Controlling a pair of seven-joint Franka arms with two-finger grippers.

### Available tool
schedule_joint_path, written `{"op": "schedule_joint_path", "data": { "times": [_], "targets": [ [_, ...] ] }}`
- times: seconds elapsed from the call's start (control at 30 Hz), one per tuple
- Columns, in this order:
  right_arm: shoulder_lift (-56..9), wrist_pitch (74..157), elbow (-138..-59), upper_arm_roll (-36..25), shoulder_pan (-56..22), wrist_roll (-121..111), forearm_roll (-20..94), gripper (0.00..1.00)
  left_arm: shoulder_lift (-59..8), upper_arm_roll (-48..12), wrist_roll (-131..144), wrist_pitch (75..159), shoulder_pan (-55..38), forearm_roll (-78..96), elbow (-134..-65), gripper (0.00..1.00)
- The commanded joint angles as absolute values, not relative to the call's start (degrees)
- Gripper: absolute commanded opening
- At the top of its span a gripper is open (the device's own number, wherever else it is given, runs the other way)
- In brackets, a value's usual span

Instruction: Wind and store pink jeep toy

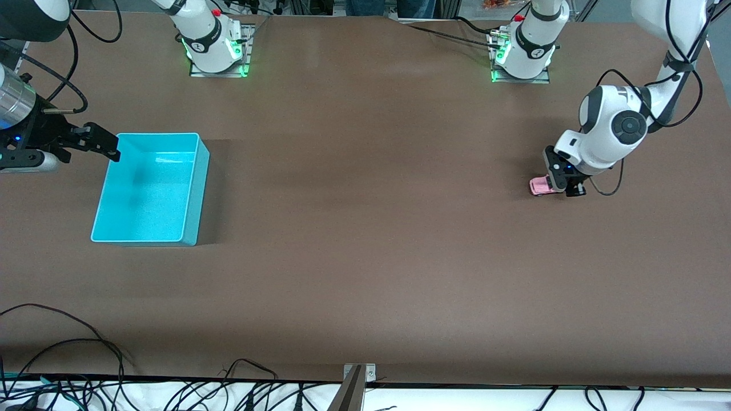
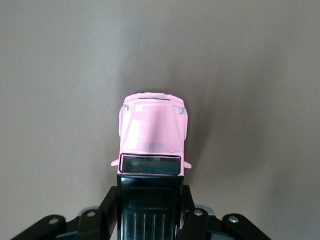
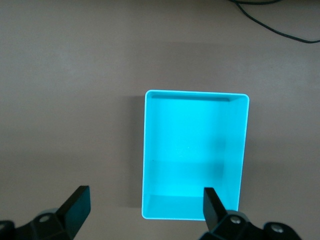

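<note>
Brown table; left gripper jaws clamping half-hidden pink jeep toy; right gripper jaws wide above turquoise bin.

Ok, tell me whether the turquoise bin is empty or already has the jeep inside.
Empty: the turquoise bin shows only bare floor. The pink jeep toy sits on the table between the left gripper's fingers.

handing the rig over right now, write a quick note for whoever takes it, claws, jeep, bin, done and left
Left claw: down at the table at the left arm's end, fingers either side of the pink jeep toy at its black roof, shut on it.
Right claw: open, holds nothing, hanging over the table by the turquoise bin at the right arm's end.
Jeep: on the table with its wheels down, at the other end from the bin.
Bin: nothing in it.
Done: jeep gripped.
Left: wind it, carry it across to the bin, put it in.
</note>
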State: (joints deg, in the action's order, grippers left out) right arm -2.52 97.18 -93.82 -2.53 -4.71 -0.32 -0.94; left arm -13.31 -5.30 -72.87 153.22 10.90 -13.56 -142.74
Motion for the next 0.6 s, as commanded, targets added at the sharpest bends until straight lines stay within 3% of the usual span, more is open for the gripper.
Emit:
{"op": "schedule_joint_path", "data": {
  "times": [0.0,0.27,0.57],
  "targets": [
    [-3.1,96.7,-92.5,-2.5,-4.4,-1.2,-0.3,1.00,-13.0,-5.3,-73.7,153.2,9.1,-14.5,-141.2,0.06],
    [-3.1,96.9,-92.4,-2.8,-4.3,-1.2,-0.2,1.00,-12.0,-9.1,-72.5,152.9,7.8,-13.4,-139.9,0.00],
    [-3.1,96.9,-92.5,-2.9,-4.4,-1.2,-0.3,1.00,-13.4,-9.5,-72.2,152.7,7.0,-13.5,-139.0,0.00]
  ]
}}
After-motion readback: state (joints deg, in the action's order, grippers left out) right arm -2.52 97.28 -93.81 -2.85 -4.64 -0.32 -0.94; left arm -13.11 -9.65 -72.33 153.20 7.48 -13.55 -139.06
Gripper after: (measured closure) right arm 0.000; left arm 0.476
